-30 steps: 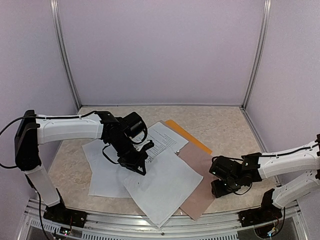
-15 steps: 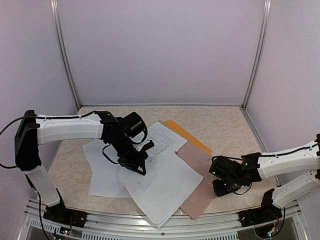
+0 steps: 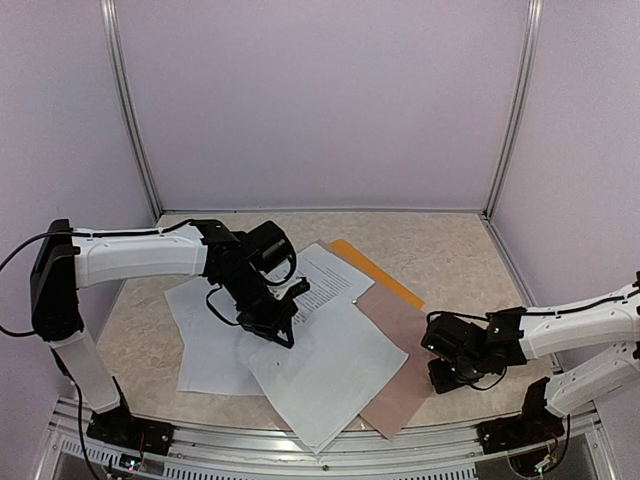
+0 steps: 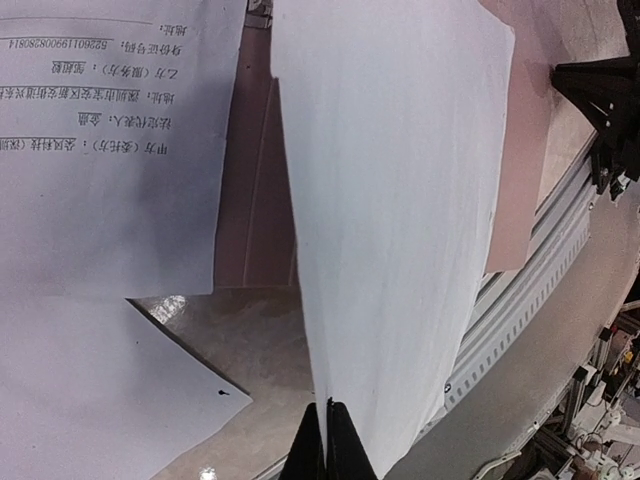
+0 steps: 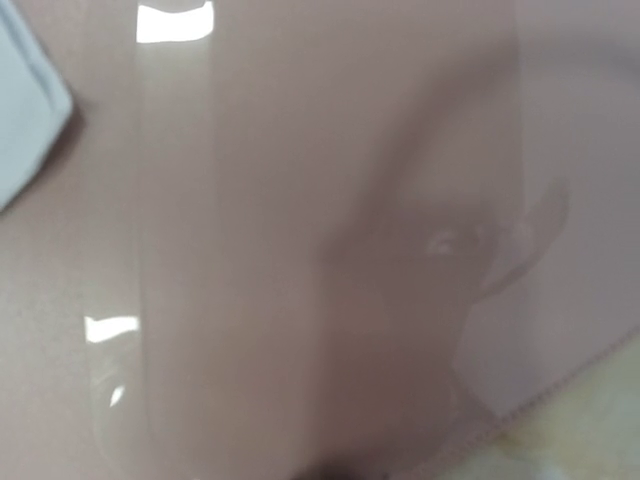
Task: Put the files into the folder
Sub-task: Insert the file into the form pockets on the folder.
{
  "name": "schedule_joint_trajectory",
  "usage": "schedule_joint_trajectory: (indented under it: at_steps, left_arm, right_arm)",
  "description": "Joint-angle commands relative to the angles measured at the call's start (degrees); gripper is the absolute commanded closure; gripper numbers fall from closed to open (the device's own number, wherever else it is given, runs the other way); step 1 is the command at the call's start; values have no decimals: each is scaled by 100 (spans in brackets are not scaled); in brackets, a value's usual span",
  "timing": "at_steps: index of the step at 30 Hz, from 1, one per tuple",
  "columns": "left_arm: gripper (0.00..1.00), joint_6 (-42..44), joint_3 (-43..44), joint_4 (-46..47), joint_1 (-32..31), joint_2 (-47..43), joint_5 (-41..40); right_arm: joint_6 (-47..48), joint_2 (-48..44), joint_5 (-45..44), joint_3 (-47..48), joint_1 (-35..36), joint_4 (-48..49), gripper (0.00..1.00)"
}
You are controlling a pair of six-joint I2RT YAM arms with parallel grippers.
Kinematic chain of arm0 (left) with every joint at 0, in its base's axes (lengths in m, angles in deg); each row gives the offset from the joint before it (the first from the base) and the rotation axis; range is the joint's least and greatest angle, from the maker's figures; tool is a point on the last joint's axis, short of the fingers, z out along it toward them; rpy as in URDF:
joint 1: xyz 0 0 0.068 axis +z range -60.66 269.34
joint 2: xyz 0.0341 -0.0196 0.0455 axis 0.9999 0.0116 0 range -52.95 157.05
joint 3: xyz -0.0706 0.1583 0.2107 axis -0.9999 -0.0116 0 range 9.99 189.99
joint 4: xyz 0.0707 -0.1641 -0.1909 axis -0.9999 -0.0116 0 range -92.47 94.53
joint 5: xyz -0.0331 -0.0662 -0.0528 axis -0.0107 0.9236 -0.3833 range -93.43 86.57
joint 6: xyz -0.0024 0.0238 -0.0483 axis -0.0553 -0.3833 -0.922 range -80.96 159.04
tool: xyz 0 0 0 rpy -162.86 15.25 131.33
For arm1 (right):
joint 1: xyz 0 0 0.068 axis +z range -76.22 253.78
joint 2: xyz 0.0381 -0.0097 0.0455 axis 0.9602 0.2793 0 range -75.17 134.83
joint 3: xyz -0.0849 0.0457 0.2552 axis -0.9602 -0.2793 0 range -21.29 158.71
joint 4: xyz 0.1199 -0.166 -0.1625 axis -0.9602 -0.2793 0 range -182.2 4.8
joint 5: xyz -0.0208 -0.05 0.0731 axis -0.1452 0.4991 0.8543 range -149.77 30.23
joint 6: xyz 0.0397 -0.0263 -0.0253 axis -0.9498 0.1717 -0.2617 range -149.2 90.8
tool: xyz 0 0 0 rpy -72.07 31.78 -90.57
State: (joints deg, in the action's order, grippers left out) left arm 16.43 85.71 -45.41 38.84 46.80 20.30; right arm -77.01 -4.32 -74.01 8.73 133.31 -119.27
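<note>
Several white sheets lie fanned on the table: a blank-side sheet [image 3: 325,372] in front, one [image 3: 210,345] at the left, and a printed one [image 3: 328,275] behind. The orange-yellow folder [image 3: 377,273] shows only as a strip behind them. My left gripper [image 3: 277,330] is shut on the back left edge of the front sheet [image 4: 400,200], lifting that edge; its fingertips [image 4: 340,440] are pressed together on the paper. The printed sheet [image 4: 110,150] lies at the upper left of that view. My right gripper [image 3: 440,368] sits low at the right edge of the pinkish-brown board [image 3: 400,365]; its fingers are hidden.
The pinkish-brown board [image 5: 300,250] fills the blurred right wrist view, with a white paper corner [image 5: 25,110] at its top left. It also shows under the sheets [image 4: 255,200]. The metal front rail [image 3: 300,455] runs along the near table edge. Purple walls enclose the table.
The right gripper has crept slightly to the right along the board's edge. The left gripper keeps its hold on the sheet and has barely moved.
</note>
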Motion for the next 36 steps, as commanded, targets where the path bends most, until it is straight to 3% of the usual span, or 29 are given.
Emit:
schedule_joint_trajectory:
  at_steps: [1, 9, 15, 22, 36]
  left_arm:
    - [100, 108, 149, -156, -48, 98, -1]
    - [100, 81, 70, -170, -48, 42, -50]
    - [100, 98, 50, -207, -48, -27, -114]
    - [100, 56, -82, -161, -45, -56, -133]
    - [100, 55, -138, -157, -48, -106, -149]
  right_arm:
    - [-20, -67, 196, -145, 109, -224, 85]
    - [289, -561, -588, 612, 281, -340, 52]
    - [785, -60, -742, 1008, 280, -368, 28]
    - [1292, 862, -588, 1146, 217, -384, 25]
    - [1623, 923, 545, 489, -687, 571, 28]
